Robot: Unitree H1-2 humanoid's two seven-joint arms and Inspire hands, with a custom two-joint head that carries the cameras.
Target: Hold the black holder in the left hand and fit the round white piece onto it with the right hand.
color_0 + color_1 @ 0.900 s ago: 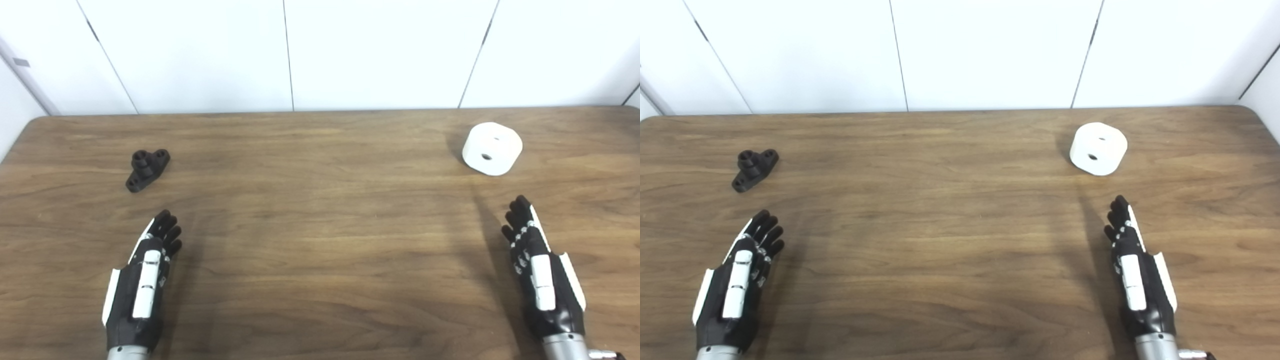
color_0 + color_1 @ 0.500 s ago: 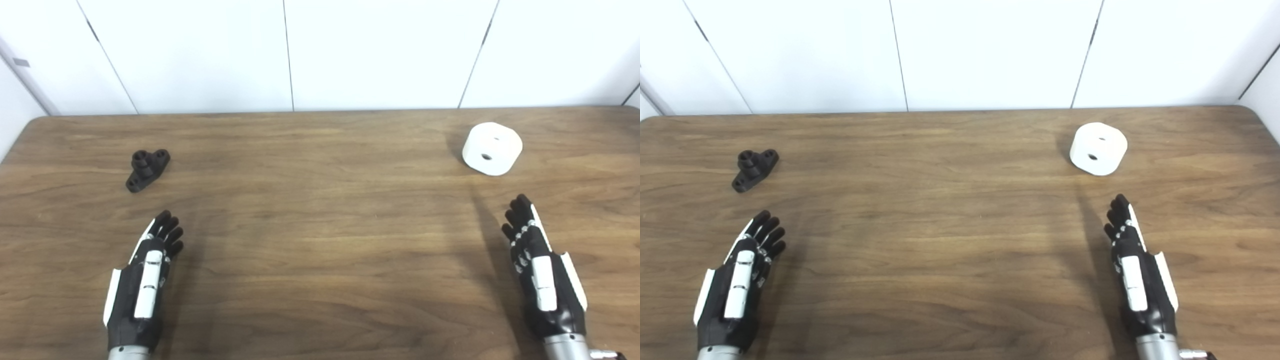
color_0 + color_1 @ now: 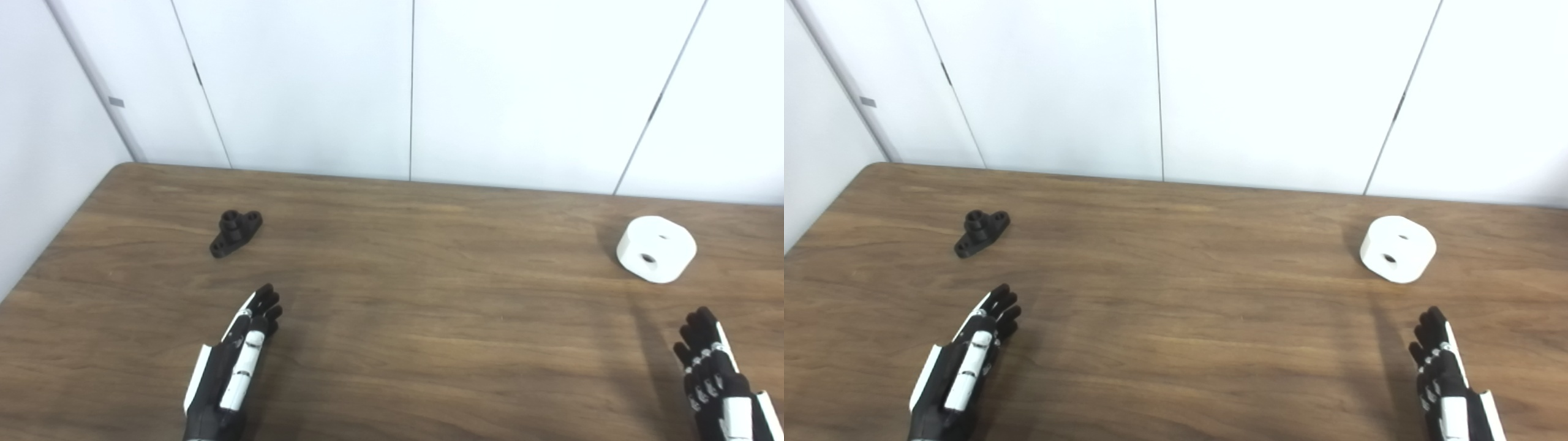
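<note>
The 2 head cameras sit side by side above the near edge of the table point(image 3: 429, 318), looking down and forward toward its far edge and the white wall panels point(image 3: 1262, 92). Both share nearly the whole tabletop; the left eye view shows slightly less of the table's right end.

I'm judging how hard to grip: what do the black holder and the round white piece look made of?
Black holder: probably matte hard plastic; dull, no glints, moulded holes.
Round white piece: probably matte plastic too; even white, rounded edges, no shine. Whether it is solid cannot be told.
Table: wood-grain top, satin.
</note>
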